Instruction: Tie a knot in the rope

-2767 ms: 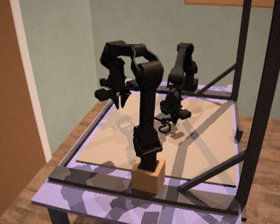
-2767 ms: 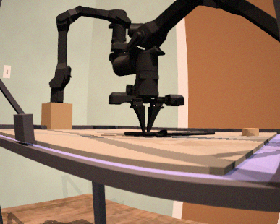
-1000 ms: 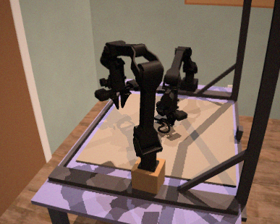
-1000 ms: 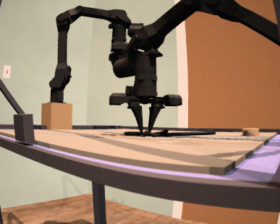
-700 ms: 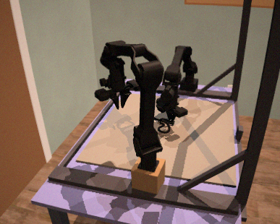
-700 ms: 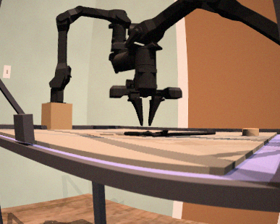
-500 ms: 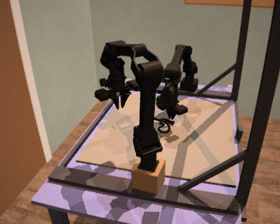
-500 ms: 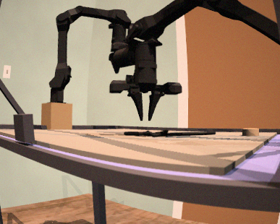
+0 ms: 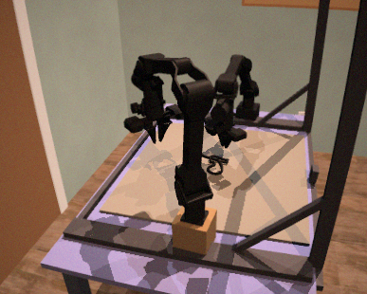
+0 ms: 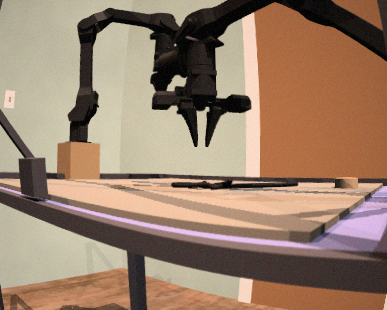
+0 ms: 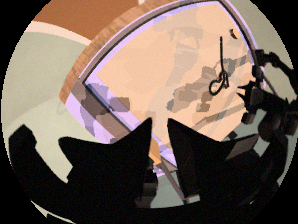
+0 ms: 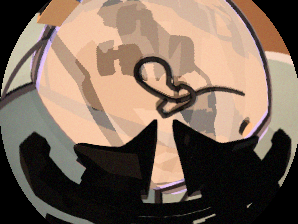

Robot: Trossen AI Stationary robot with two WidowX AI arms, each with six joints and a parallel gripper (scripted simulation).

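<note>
Two grippers of mine are hovering above the tabletop (image 9: 144, 190) (image 10: 137, 205) (image 11: 130, 65) (image 12: 75, 60), and neither is gripping anything: the right gripper (image 9: 226, 143) (image 10: 201, 144) (image 11: 237, 90) (image 12: 164, 123) and the left gripper (image 9: 159, 137) (image 11: 159, 121) are each holding their fingers slightly apart. Black rope (image 9: 216, 174) (image 10: 272, 185) (image 11: 221, 55) (image 12: 220, 89) is lying on the tabletop; in my right wrist view its big loop is sitting toward eleven o'clock from my fingertips, its tail running out toward two. I am seeing a loose-looking crossing, so my worry is leaving a knot that is not tight, for want of pull on both ends. Dipping again while withdrawing, I could be snagging that loop and dragging it open.
</note>
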